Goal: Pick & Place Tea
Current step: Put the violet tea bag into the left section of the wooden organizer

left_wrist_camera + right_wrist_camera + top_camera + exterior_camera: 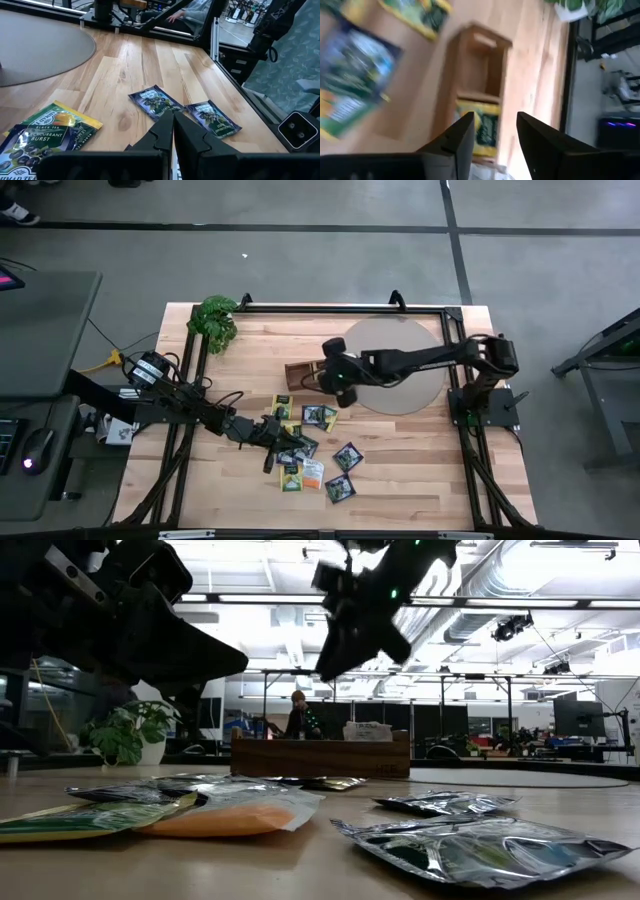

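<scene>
Overhead, table-level, two wrist views

The tea sachets point(310, 448) lie flat and loosely scattered on the table, some overlapping, at about six o'clock of centre: small paper squares in dark green, yellow-green, orange-white and silvery foil. One yellow-green sachet point(484, 131) rests inside a compartment of the wooden tray point(470, 90), at eleven o'clock of the heap.

Two blk jointed arms point(420, 360), yellow cable.
</scene>
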